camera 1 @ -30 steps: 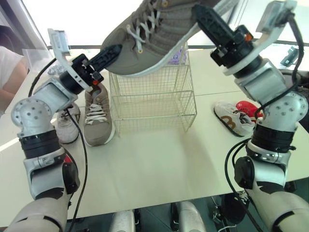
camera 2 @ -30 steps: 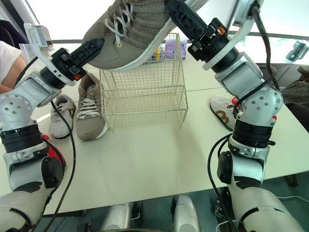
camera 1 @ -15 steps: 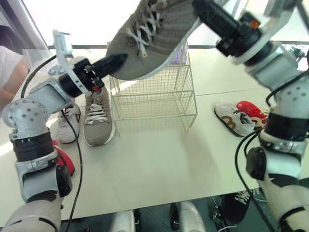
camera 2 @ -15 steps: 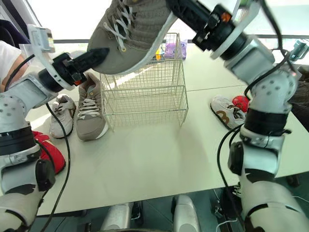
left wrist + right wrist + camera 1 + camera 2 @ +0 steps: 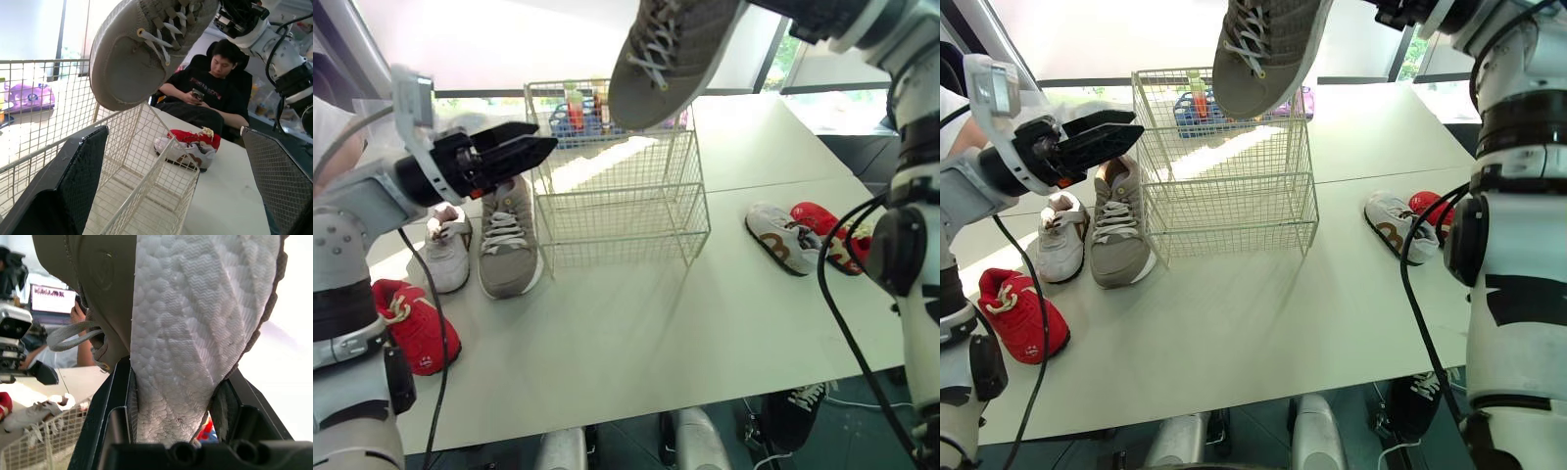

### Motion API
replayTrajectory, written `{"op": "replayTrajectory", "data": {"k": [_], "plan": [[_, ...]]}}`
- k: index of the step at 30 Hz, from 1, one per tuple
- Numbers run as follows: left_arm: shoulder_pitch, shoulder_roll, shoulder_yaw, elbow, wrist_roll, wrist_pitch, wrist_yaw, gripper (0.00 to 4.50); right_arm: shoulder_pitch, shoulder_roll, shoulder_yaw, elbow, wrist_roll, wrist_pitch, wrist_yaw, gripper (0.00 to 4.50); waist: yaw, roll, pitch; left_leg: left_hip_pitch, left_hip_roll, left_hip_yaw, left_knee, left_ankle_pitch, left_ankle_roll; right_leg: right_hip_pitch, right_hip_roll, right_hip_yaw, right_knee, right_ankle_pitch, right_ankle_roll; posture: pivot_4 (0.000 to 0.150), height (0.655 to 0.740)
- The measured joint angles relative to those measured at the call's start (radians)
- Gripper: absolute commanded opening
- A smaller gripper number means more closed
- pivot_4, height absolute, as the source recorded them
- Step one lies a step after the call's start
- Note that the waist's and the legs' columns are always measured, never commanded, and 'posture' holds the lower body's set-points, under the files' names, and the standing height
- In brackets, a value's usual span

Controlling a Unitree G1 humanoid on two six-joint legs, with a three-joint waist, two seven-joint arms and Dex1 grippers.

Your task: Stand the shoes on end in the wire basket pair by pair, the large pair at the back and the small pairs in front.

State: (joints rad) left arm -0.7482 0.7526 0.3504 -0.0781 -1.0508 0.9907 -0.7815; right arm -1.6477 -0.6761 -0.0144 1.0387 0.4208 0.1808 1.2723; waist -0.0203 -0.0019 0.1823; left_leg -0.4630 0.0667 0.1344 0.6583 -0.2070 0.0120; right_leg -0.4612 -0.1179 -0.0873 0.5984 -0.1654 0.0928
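Observation:
A large grey lace-up shoe (image 5: pixel 671 54) hangs toe-down high over the wire basket (image 5: pixel 622 196), apart from it. My right gripper (image 5: pixel 177 399) is shut on its heel, with black fingers (image 5: pixel 116 396) on both sides of the white sole. My left gripper (image 5: pixel 524 152) hovers open at the basket's left, level with its top rim, holding nothing. The matching grey shoe (image 5: pixel 507 240) lies flat on the table left of the basket. Beside it lie a small white shoe (image 5: pixel 447 250) and a small red shoe (image 5: pixel 416 323). Right of the basket rest a small white-and-brown shoe (image 5: pixel 781 238) and another red shoe (image 5: pixel 827 230).
The basket holds no shoes. A blue crate of bottles (image 5: pixel 1197 106) stands just behind it. A person in a black shirt (image 5: pixel 210 93) sits beyond the table's right side, and a white sleeve (image 5: pixel 323 127) shows at the far left. Bare tabletop (image 5: pixel 636 323) lies before the basket.
My left gripper has opened and let go of the shoe's toe. The right arm has lifted the shoe and tipped it toe-down above the basket.

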Motion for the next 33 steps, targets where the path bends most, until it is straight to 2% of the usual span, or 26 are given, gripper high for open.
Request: {"op": "replayTrajectory", "data": {"k": [8,17,25,31,33], "plan": [[0.027,-0.01,0.011,-0.05,-0.003,-0.022,0.033,4.47,-0.055,0.05,0.008,0.187,-0.173,-0.213,0.065,1.53,0.0,0.0,0.0,0.0,0.0,0.0,0.0,0.001,-0.002,0.0,0.0,0.0,0.0,0.0,0.0,0.15,0.74],[0.04,-0.016,0.02,-0.089,-0.015,-0.024,0.077,4.47,-0.047,0.096,0.01,0.226,-0.299,-0.345,0.09,1.53,0.001,0.0,0.0,0.001,0.0,0.0,-0.001,0.003,-0.005,0.001,0.0,0.0,0.0,0.0,0.0,0.15,0.74],[0.044,-0.019,0.02,-0.122,-0.032,-0.024,0.114,4.47,-0.02,0.132,0.008,0.254,-0.371,-0.393,0.0,1.53,0.0,0.0,0.0,0.003,0.0,0.0,-0.001,0.003,-0.005,0.003,0.0,0.0,0.001,0.0,0.0,0.15,0.74],[0.047,-0.019,0.02,-0.131,-0.033,-0.024,0.124,4.5,0.031,0.142,0.013,0.267,-0.421,-0.412,-0.065,4.41,-0.001,-0.001,-0.001,0.014,0.0,-0.001,-0.002,0.001,-0.007,0.014,0.0,0.0,0.001,-0.001,-0.001,0.15,0.74],[0.047,-0.019,0.02,-0.131,-0.033,-0.025,0.125,4.5,0.065,0.149,0.016,0.288,-0.437,-0.406,-0.067,4.48,0.0,0.0,-0.001,0.015,0.0,-0.001,-0.004,0.001,-0.007,0.015,0.0,0.0,0.0,-0.001,-0.002,0.15,0.74]]}}
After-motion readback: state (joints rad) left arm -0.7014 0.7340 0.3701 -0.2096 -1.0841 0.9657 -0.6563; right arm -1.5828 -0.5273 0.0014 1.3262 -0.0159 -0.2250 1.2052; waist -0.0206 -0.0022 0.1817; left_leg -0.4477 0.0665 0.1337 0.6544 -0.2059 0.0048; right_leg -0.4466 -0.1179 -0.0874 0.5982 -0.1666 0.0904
